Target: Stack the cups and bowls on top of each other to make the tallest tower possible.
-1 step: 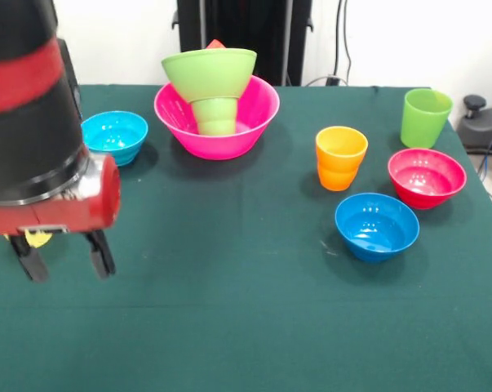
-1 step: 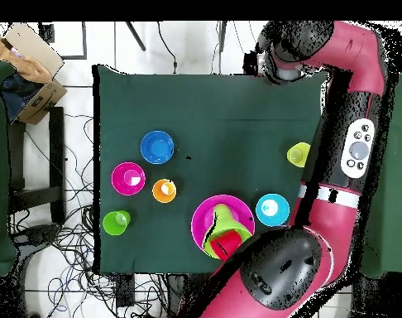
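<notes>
The tower stands at the table's far side: a large pink bowl holds an upright small green cup, which carries a lime green bowl with a red cup in it. My gripper hangs open low over the near left of the cloth, nothing between its fingers. A pale yellow cup peeks out behind it. Loose pieces: light blue bowl, orange cup, magenta bowl, darker blue bowl, taller lime cup.
The dark green cloth covers the table to its edges. My arm's thick red and black links run along one side of the table. A cardboard box and cables lie on the floor beside it.
</notes>
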`<state>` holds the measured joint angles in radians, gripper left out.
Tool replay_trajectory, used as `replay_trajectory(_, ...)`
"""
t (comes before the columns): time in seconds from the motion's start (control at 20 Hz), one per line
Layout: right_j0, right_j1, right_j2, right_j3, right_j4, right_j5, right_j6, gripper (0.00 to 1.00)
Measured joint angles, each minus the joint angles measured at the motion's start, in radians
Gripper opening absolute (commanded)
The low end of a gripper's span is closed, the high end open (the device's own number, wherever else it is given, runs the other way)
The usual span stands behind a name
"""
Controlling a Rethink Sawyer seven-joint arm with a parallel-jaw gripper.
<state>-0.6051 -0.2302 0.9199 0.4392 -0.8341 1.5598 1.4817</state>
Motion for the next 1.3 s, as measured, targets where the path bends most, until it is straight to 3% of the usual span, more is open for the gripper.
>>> replay_trajectory(0.6, 0.029, -0.052, 0.0, -0.009, 0.036, 0.035, 0.0, 1.0)
replay_trajectory(1.3, 0.055, -0.053, 0.0, -0.028, 0.034, 0.047, 0.0, 1.0)
